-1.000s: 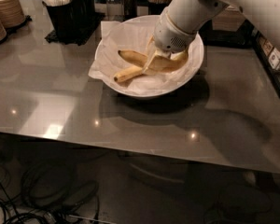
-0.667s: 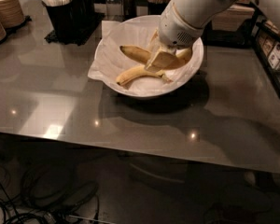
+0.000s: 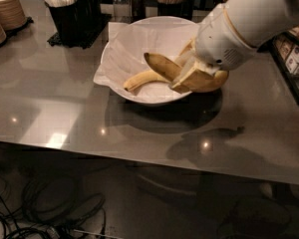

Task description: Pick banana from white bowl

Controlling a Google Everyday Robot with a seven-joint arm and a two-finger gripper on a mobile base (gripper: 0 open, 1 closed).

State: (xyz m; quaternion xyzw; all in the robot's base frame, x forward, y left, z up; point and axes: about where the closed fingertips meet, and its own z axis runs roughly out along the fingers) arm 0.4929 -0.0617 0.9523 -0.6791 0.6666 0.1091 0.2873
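**Banana in my grip, over the bowl's right side**

My gripper (image 3: 189, 76) sits above the right half of the white bowl (image 3: 148, 99), and its fingers are pressed together on the banana (image 3: 162, 65), clamped about midway along its length. The banana's long axis runs across the bowl. Its dark pointed end angles up over the bowl's centre, and its thicker end reaches out past the right rim. It seems to ride clear of the paper sheet (image 3: 129, 39) lining the bowl, though I can't be sure. A slimmer banana (image 3: 139, 79) lies loose on the bowl's near-left side, just beside my banana's tip. I judge a straight lift clears the rim.
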